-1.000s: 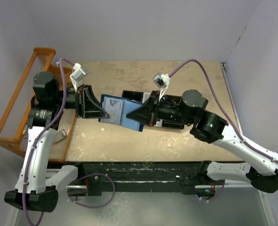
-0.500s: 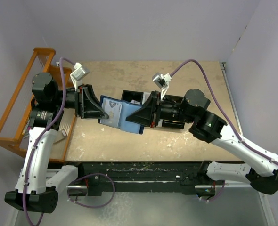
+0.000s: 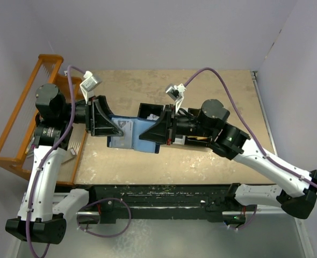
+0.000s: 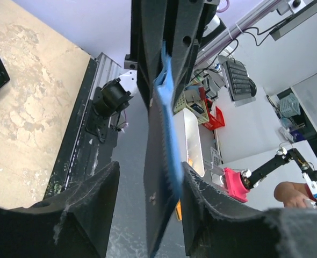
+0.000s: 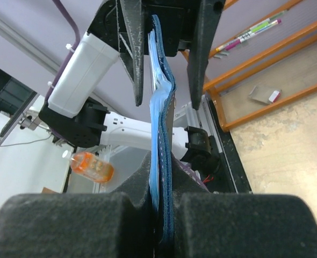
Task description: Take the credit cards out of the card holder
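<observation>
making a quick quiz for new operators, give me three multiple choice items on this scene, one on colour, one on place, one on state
1. What colour is the rack?
a) green
b) orange
c) white

2. Where is the holder?
a) lying in the rack
b) on the floor
c) held up above the table

3. What state is the right tool in?
a) wide open
b) shut on the holder
c) out of view

Answers:
1 b, its bars show orange in the top view.
2 c, the top view shows it gripped at one end, clear of the table.
3 b, the right wrist view shows both fingers pressed on the holder's edge.
</observation>
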Controlling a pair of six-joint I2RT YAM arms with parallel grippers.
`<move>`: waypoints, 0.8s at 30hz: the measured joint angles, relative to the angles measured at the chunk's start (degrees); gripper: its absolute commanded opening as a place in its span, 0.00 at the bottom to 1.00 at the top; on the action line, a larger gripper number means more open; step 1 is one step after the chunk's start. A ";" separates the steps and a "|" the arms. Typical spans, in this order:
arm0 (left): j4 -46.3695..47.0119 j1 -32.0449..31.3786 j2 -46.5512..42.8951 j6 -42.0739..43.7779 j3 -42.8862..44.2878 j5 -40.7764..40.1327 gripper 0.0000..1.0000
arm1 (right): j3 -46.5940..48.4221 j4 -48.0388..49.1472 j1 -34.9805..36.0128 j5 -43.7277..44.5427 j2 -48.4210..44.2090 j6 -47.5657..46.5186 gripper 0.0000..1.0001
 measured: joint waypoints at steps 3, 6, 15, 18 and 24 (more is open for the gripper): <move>0.92 0.00 -0.22 -0.90 -0.81 0.00 0.29 | 0.00 0.20 -0.52 -1.07 1.38 0.31 0.00; 1.29 0.00 -0.26 -1.64 -1.18 0.00 0.20 | -0.13 0.55 -1.66 -1.57 2.03 0.96 0.00; 0.44 0.04 -0.26 -0.98 -1.77 -0.28 0.00 | -3.21 4.55 -6.73 -5.66 1.64 4.26 0.66; -3.39 0.00 -0.04 2.12 -1.51 -0.76 0.00 | -2.60 1.86 -8.72 -4.00 0.90 3.30 0.71; -16.76 0.63 2.45 13.88 1.84 -6.10 0.00 | 3.48 -9.49 -11.76 9.03 -3.74 1.38 0.64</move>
